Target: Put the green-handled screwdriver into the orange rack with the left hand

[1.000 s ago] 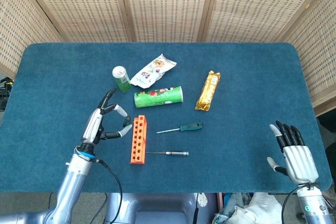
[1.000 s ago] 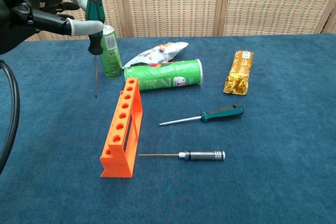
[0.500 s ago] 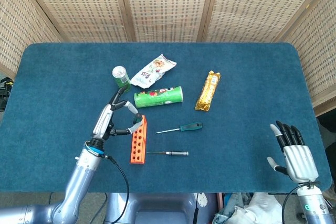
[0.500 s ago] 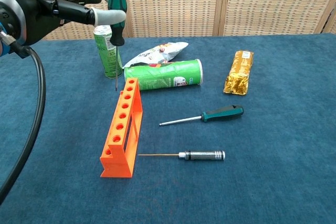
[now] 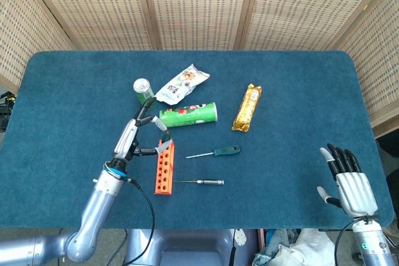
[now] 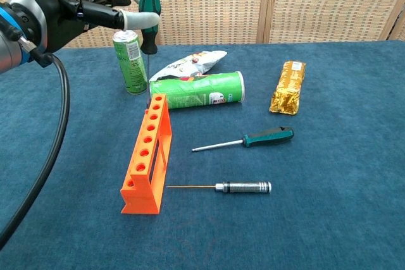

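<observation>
- Head view: we are seeing the left hand (image 5: 138, 136) pinching the green-handled screwdriver (image 5: 163, 144) at the far end of the orange rack (image 5: 164, 166); the right hand (image 5: 349, 182) is resting spread and empty.
- Chest view: we are seeing the screwdriver hanging upright, tip just above the rack's far end, on the blue bench (image 6: 329, 175).

My head camera looked steeply down from high above on the whole blue table (image 5: 299, 85); my chest camera sat low and close, facing down at a slant across it. Both shared the orange rack (image 5: 164, 166) just beyond my left fingers (image 6: 111, 11)
</observation>
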Controlling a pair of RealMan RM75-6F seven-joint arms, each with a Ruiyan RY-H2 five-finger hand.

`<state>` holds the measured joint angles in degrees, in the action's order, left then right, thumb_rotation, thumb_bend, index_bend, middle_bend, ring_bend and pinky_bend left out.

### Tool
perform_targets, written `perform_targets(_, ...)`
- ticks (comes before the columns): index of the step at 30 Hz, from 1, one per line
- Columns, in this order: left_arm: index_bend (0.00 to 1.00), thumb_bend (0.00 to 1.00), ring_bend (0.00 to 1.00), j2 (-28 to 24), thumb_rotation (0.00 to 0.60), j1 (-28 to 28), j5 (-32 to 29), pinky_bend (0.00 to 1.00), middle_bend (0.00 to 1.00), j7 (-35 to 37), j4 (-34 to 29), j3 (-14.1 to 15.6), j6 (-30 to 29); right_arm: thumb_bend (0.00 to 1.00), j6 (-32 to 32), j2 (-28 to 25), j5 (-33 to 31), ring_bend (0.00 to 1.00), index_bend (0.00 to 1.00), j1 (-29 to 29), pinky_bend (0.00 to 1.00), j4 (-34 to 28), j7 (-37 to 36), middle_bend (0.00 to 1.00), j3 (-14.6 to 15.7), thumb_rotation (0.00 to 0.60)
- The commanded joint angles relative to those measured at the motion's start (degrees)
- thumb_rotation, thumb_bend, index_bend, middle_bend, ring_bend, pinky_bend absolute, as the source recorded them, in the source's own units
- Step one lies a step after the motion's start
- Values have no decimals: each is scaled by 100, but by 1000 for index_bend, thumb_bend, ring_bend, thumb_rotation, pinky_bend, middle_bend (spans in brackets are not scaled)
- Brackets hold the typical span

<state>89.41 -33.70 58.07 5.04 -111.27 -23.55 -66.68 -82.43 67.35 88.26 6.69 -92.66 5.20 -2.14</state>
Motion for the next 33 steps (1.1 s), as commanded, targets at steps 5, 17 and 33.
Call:
perform_targets(5,625,364,0,72,600,-16,399,0,59,546,274,44,106,240,13,6,-10,0,0,6,0,11,-2,0,0,600)
perform_targets(17,625,364,0,50,600,-82,461,0,59,663,410,87,159,242,11,9,-9,0,0,7,0,13,5,0,4,600)
perform_targets(33,626,364,0,181,600,-151,395,0,59,633,656,203,161,240,6,4,-8,0,0,8,0,16,-11,0,6,600)
